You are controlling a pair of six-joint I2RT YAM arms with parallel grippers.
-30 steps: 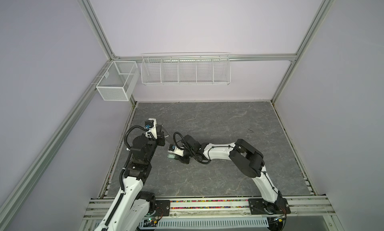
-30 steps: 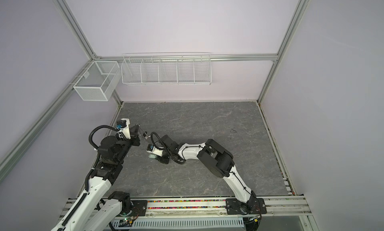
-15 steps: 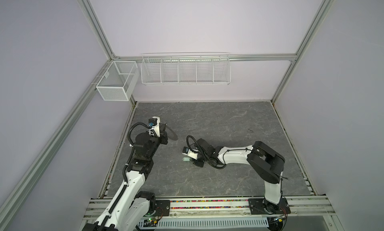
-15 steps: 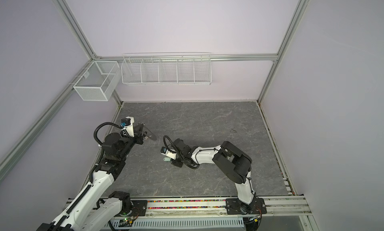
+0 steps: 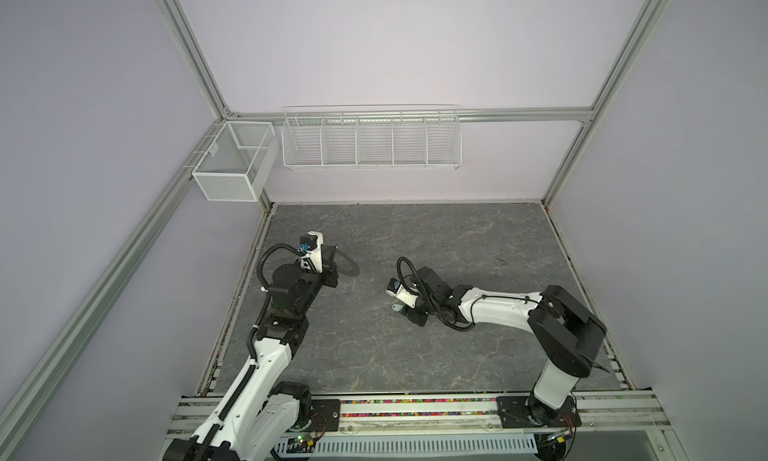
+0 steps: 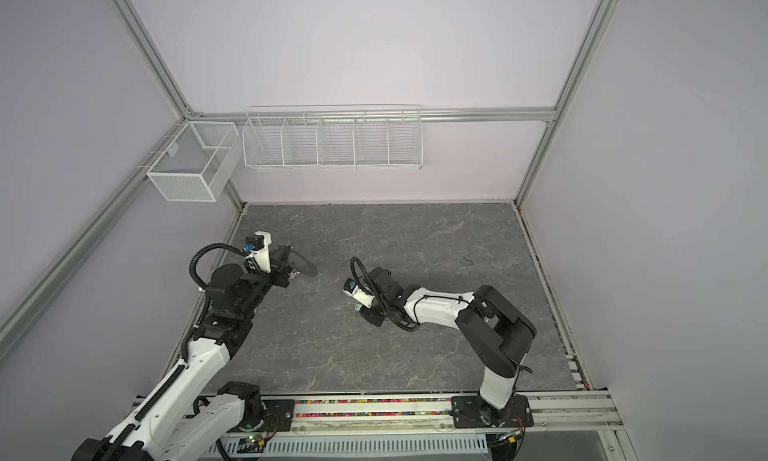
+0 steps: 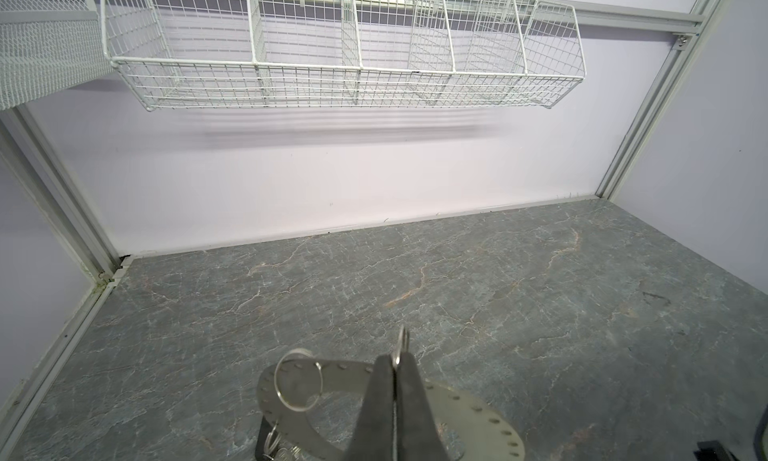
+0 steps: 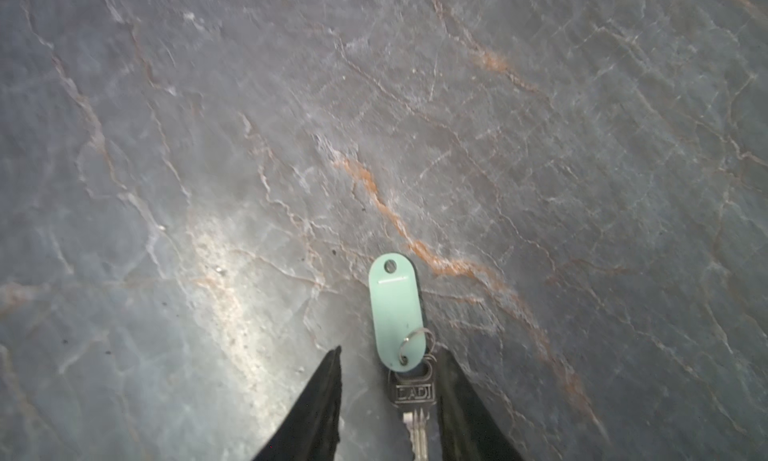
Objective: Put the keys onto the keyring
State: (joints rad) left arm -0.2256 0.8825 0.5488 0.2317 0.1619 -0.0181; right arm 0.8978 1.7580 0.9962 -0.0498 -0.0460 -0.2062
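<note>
Items counted were: two arms, left (image 5: pixel 266 355) and right (image 5: pixel 498 313); one keyring disc (image 7: pixel 465 413); two large wire loops (image 7: pixel 298 381) (image 7: pixel 401 346); one black-headed key (image 8: pixel 413 392) with one mint tag (image 8: pixel 397 309); two wire baskets, one mesh on the left (image 5: pixel 226 184) wall, one of five compartments (image 5: pixel 370 155) on the far wall

Grey marbled tabletop (image 5: pixel 415 230) inside a lilac-walled (image 5: pixel 395 43), aluminium-framed (image 5: pixel 498 115) cell.
On the back wall, a long white wire rack (image 5: pixel 371 147) split into five compartments; just beside it, at the left corner, a white mesh basket (image 5: pixel 226 184) hooked to the side rail; near the tabletop's right edge, a small dark mark (image 5: pixel 501 260); along the front, a metal rail (image 5: pixel 415 413) with a strip of coloured specks.
</note>
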